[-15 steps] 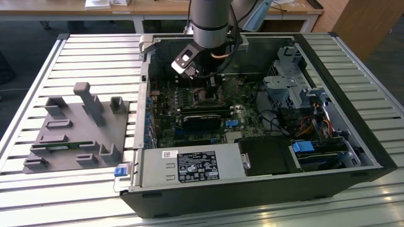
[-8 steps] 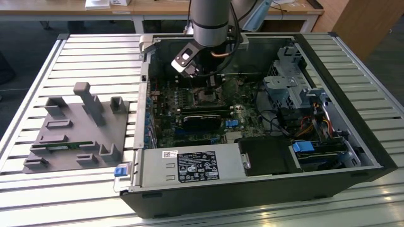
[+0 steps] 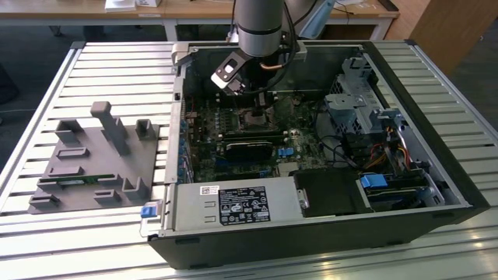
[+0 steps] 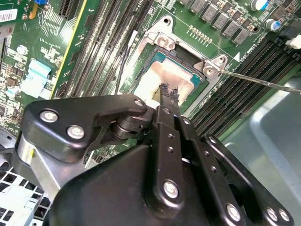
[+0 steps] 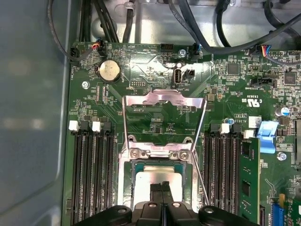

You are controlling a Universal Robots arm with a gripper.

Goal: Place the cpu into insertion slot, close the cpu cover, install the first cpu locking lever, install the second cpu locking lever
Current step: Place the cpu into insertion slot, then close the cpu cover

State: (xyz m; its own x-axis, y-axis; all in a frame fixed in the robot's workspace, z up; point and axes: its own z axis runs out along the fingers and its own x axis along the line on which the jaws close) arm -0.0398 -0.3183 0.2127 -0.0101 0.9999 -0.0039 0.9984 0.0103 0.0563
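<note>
Hand shut over the seated cpu, cover standing open

The hand (image 5: pixel 162 194) is hanging with its fingers pressed together, pinching nothing, its tips just above or touching the cpu (image 5: pixel 143 181) — which is lying flat inside the insertion slot (image 5: pixel 126 181). The cpu cover (image 5: pixel 164 100) is standing open just beyond the slot. Closing it well, I judge, is calling for a slow, even push on the frame's bar — never on the chip.
</note>
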